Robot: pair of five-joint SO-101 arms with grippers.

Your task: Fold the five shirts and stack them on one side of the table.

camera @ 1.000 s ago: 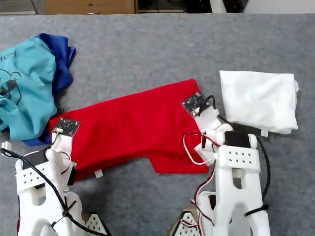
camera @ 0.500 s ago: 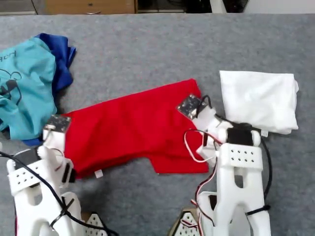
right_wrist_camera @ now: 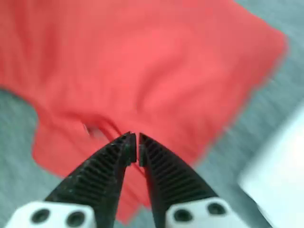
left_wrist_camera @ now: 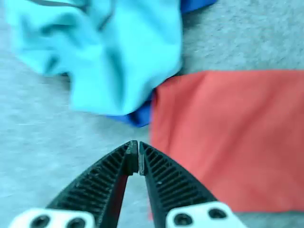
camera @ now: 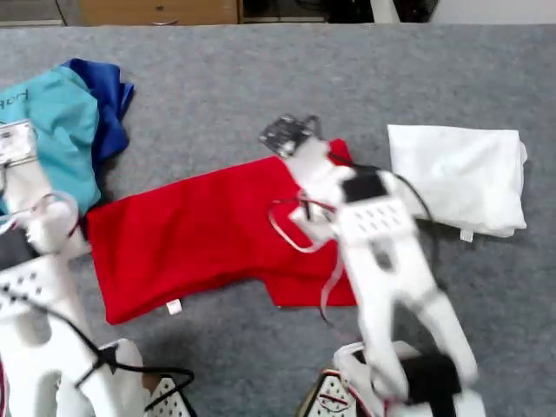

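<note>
On the grey table, the red shirt lies flat, askew.

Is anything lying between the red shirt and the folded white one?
Nothing visible does: just a strip of bare grey table separates the red shirt from the folded white shirt.

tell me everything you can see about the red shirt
The red shirt is plain soft-looking cloth, lying flat on the grey table as a long band slanting across the middle. A white tag shows at its near edge. Its left end lies close beside the blue shirt; the shut right hand is over its right part.
</note>
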